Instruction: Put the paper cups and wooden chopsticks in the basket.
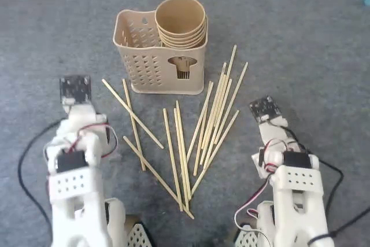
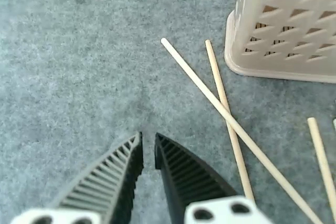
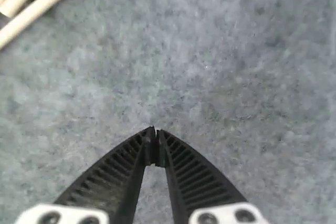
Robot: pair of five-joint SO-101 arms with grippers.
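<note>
A beige perforated basket (image 1: pixel 141 65) stands at the back centre, and a stack of paper cups (image 1: pixel 180 20) sits in its right compartment. Several wooden chopsticks (image 1: pixel 184 137) lie scattered on the grey carpet in front of it. My left gripper (image 2: pixel 148 139) hovers over bare carpet, shut to a thin slit and holding nothing. Two crossed chopsticks (image 2: pixel 227 116) and a corner of the basket (image 2: pixel 283 30) lie just beyond it. Over the carpet to the right of the pile, my right gripper (image 3: pixel 155 131) is shut and empty, with chopstick ends (image 3: pixel 39 2) off to one side.
The left arm (image 1: pixel 78 143) and right arm (image 1: pixel 286 172) stand at the near edge, either side of the chopstick pile. Grey carpet (image 1: pixel 300 44) covers the whole table. A white wall strip runs along the far edge.
</note>
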